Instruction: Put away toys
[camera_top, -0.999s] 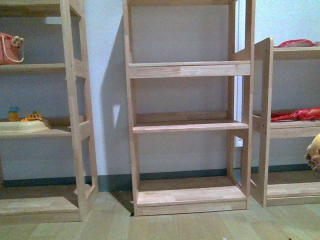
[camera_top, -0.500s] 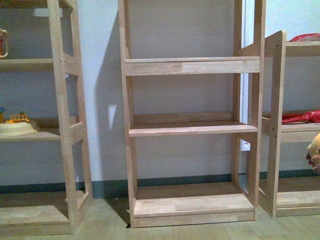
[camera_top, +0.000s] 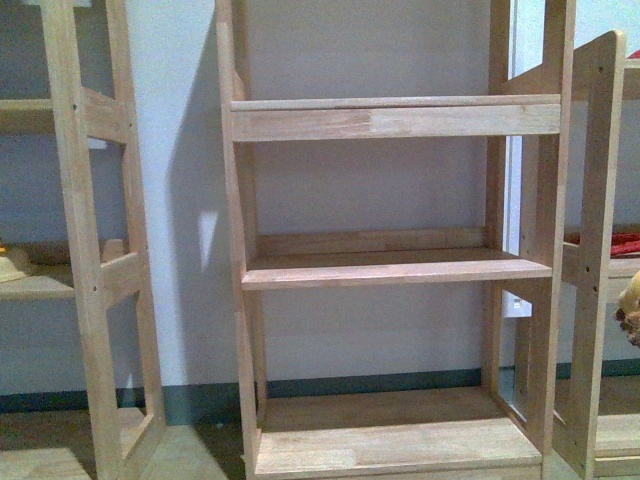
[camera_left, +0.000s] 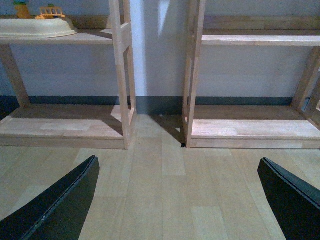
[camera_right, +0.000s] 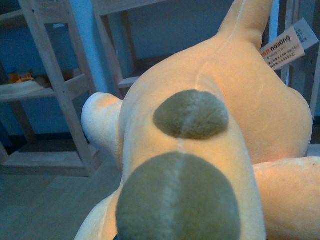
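One plush (camera_right: 200, 150), apparently against right claw

Pale plank floor (camera_left: 165, 200) carrying wooden shelving.
Three light wooden shelf units stand directly on it along the wall: left unit (camera_left: 122, 75), middle unit (camera_top: 390, 265), right unit (camera_top: 600, 200), narrow gaps between.

front near shelf unit (camera_top: 395, 268), wrists share it
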